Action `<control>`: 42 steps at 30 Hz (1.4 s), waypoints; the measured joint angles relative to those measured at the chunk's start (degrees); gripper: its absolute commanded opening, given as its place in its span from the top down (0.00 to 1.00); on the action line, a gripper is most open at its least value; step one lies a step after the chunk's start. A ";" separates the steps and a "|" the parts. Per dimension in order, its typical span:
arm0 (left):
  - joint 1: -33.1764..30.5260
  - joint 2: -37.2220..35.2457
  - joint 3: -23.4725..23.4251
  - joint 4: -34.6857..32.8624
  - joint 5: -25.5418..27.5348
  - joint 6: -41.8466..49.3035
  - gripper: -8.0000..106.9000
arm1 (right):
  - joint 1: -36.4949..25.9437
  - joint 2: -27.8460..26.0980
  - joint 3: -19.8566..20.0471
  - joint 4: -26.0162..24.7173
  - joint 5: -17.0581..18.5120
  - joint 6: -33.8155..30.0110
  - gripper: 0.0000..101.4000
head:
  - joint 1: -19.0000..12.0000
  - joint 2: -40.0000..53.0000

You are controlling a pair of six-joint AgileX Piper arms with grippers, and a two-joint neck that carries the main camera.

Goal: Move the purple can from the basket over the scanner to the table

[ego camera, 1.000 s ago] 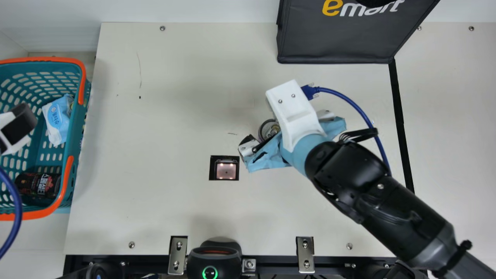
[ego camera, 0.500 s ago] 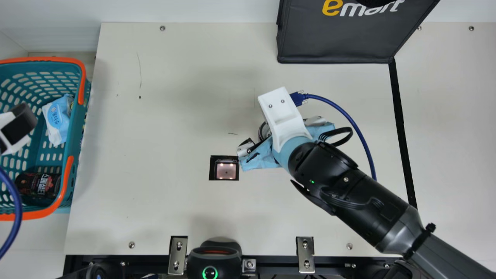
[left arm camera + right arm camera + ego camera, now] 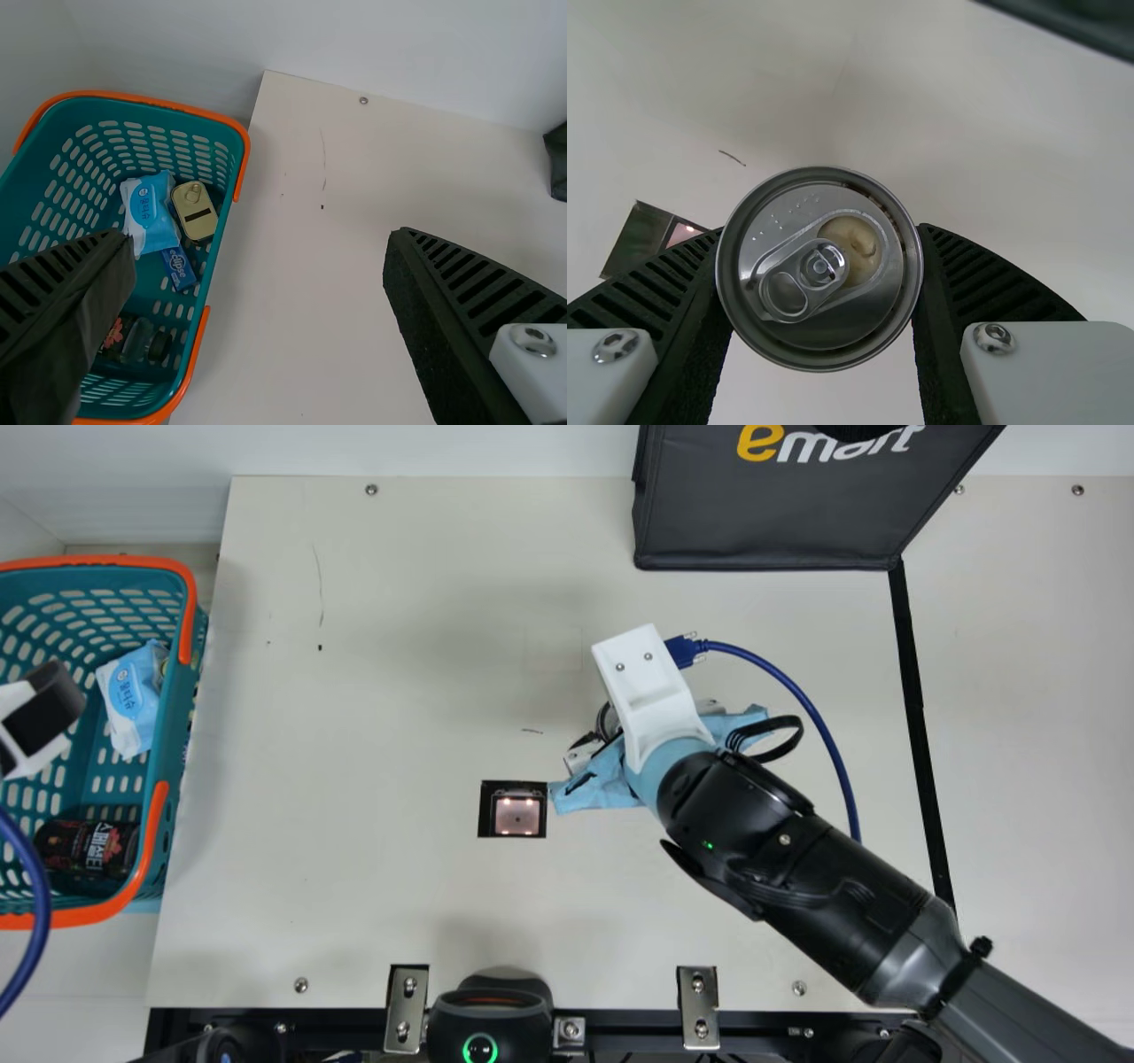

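In the main view the can [image 3: 611, 723] is sitting well inside the near edge of the table [image 3: 354, 850], in the left wrist view the left gripper [image 3: 260, 241] is gaping empty, and in the right the right gripper [image 3: 819, 232] is pinching the can, perhaps risking a topple by opening high.

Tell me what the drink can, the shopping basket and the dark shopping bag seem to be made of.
The drink can looks like bare, shiny metal on top, probably aluminum: silvery lid, rolled rim, ring pull. The shopping basket seems to be molded plastic, smooth, with rows of slots. The dark shopping bag looks like matte fabric with edged seams, though whether woven or felted I can't tell.
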 measured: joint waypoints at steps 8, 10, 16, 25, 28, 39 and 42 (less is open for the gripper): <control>0.00 0.00 0.00 0.00 0.00 0.00 0.15 | 0.86 -3.59 -1.52 0.23 1.78 -0.69 1.00 | 0.00 -4.31; 0.00 0.00 0.00 0.00 0.00 0.00 0.15 | -0.16 -4.49 -1.47 1.05 1.90 -1.95 1.00 | 0.00 -6.86; 0.00 0.00 0.00 0.00 0.00 0.00 0.15 | -6.07 -9.15 -0.37 4.21 1.79 -7.95 1.00 | -0.09 -14.50; 0.00 0.00 0.00 0.00 0.00 0.00 0.15 | -22.03 -17.63 0.66 12.55 1.88 -19.33 1.00 | -0.09 -19.78; 0.00 0.00 0.00 0.00 0.00 0.00 0.15 | -28.31 -19.60 0.58 16.04 2.32 -23.00 1.00 | 0.00 -19.78; 0.00 0.00 0.00 0.00 0.00 0.00 0.15 | -52.42 -18.69 -2.15 27.40 2.24 -35.54 1.00 | 0.00 -19.78; 0.00 0.00 0.00 0.00 0.00 0.00 0.15 | -58.78 -16.51 -3.68 30.10 1.74 -39.31 1.00 | 0.00 -19.78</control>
